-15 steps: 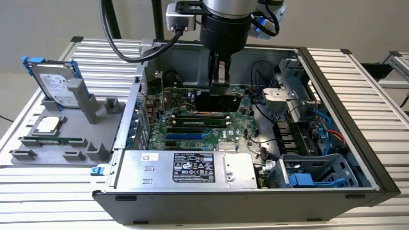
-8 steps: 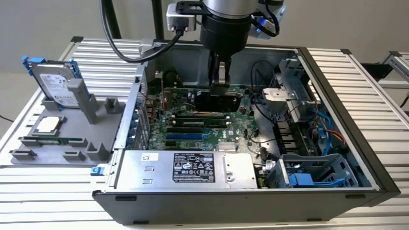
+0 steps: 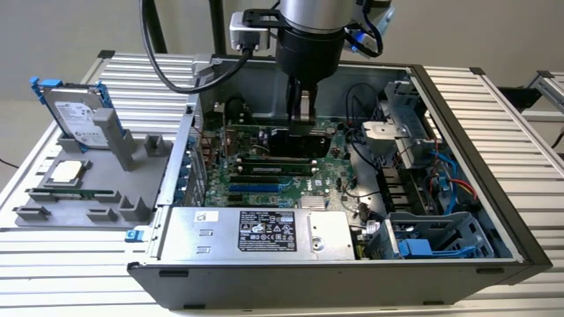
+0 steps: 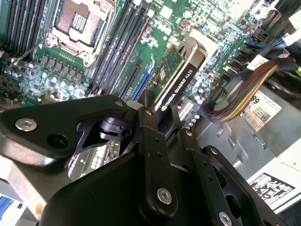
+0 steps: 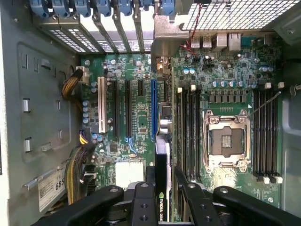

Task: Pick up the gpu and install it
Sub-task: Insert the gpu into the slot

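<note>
My gripper (image 3: 302, 124) reaches down into the open computer case (image 3: 493, 198) and is shut on the gpu (image 3: 298, 142), a black-shrouded card with a green board, held on edge over the green motherboard (image 3: 264, 175). In the second wrist view the gpu (image 4: 178, 75) sticks out beyond the gripper (image 4: 164, 123), its black fingers (image 4: 149, 136) pressed on both faces. In the first wrist view the gpu (image 5: 161, 165) appears edge-on between the fingers (image 5: 189, 200), just beside the long blue slot (image 5: 153, 108). I cannot tell whether its edge touches the board.
Memory slots (image 5: 188, 132) and the CPU socket (image 5: 225, 136) lie beside the card. Cable bundles (image 4: 240, 92) and a silver power supply (image 3: 255, 231) border the board. Outside the case, a grey holder (image 3: 53, 214) carries a hard drive with blue rails (image 3: 75, 115) and a memory stick (image 3: 70, 195).
</note>
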Controlling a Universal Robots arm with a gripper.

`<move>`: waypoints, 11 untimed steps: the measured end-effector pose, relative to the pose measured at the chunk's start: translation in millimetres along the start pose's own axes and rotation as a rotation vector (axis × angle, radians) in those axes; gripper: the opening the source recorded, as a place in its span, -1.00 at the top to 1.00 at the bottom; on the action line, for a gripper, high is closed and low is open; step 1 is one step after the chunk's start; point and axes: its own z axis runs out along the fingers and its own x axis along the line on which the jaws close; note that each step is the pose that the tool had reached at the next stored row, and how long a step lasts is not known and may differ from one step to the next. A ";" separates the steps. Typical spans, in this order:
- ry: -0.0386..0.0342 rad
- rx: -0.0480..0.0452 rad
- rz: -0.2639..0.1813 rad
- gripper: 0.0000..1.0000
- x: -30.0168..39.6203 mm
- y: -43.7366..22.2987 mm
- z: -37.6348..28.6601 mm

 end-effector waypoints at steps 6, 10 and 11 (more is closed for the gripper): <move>-0.0001 0.0017 0.000 1.00 0.1 2.7 7.4; -0.0001 0.0018 0.000 1.00 0.2 4.4 11.3; 0.0000 0.0018 0.000 1.00 0.2 4.6 12.3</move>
